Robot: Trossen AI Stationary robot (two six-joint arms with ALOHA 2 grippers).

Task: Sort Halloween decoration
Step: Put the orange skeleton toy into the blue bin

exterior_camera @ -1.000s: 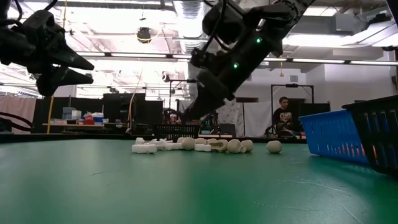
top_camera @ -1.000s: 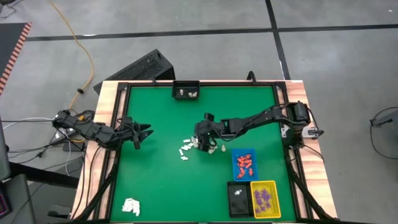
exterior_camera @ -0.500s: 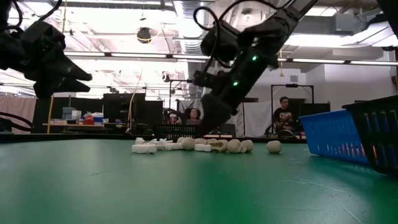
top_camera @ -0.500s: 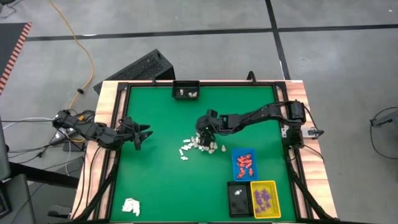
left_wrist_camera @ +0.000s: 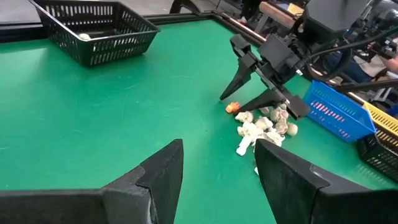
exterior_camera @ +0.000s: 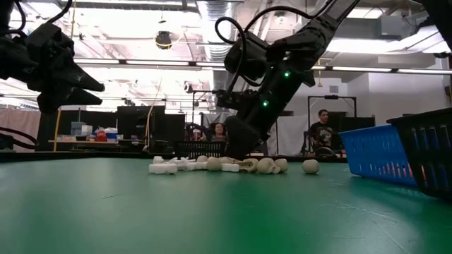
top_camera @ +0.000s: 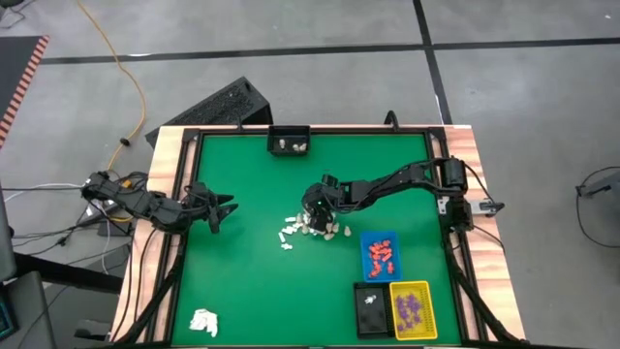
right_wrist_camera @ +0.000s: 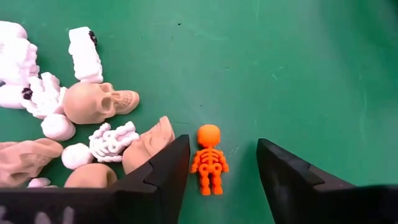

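A tiny orange skeleton (right_wrist_camera: 209, 159) of the Halloween decoration lies flat on the green mat at the far edge of a pile of white and cream skulls and bones (top_camera: 310, 229). My right gripper (right_wrist_camera: 222, 140) is open, slanting down over it, one finger on either side, and no touch shows. From the left wrist view the same gripper (left_wrist_camera: 261, 93) stands low over the orange piece (left_wrist_camera: 232, 107). My left gripper (top_camera: 225, 206) waits open above the mat's left side.
A blue tray (top_camera: 381, 254) with orange pieces, a yellow tray (top_camera: 411, 310) with purple ones and a black tray (top_camera: 369, 308) stand near the right front. A black basket (top_camera: 289, 142) sits at the far edge. A white wad (top_camera: 203, 321) lies front left.
My right gripper has come down toward the mat at the far side of the pile and tipped a little steeper. The pile has stayed where it was.
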